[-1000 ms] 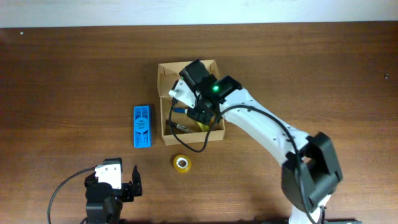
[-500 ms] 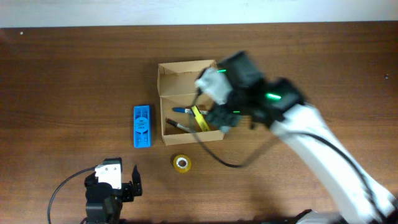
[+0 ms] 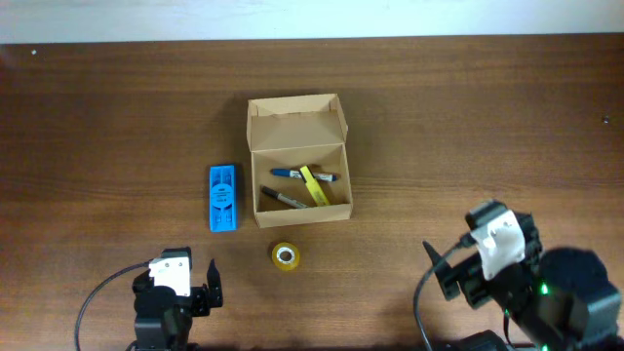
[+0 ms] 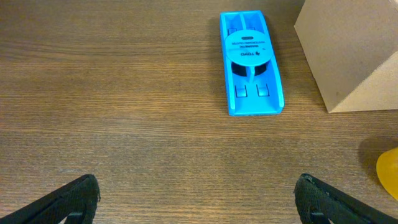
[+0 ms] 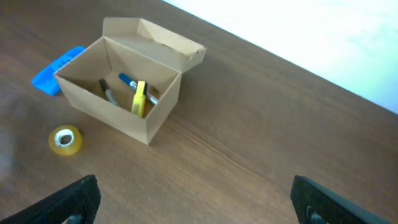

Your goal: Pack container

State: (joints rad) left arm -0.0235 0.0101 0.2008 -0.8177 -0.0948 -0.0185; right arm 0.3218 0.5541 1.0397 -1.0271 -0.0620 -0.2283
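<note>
The container [image 3: 292,154], a tan cardboard box with its flap lid standing open at the back, sits mid-table. Inside lie a blue marker [image 3: 292,175], a yellow marker [image 3: 313,185] and a dark pen [image 3: 280,197]. The right wrist view shows the same box [image 5: 106,106] from the side, with the yellow marker [image 5: 138,98] leaning inside. My right gripper [image 3: 478,244] hangs open and empty near the front right, well away from the box. At the front left, my left gripper [image 3: 175,278] is open over bare wood [image 4: 198,199], short of the box wall [image 4: 348,56].
A flat blue plastic case [image 3: 222,198] lies just left of the box, straight ahead of the left gripper [image 4: 250,62]. A yellow tape roll [image 3: 285,255] rests in front of the box and also shows in the right wrist view [image 5: 65,139].
My right arm pulled out of the box and swung back to the front right, its jaws now open. The yellow marker stays in the box. The left arm has not moved.
</note>
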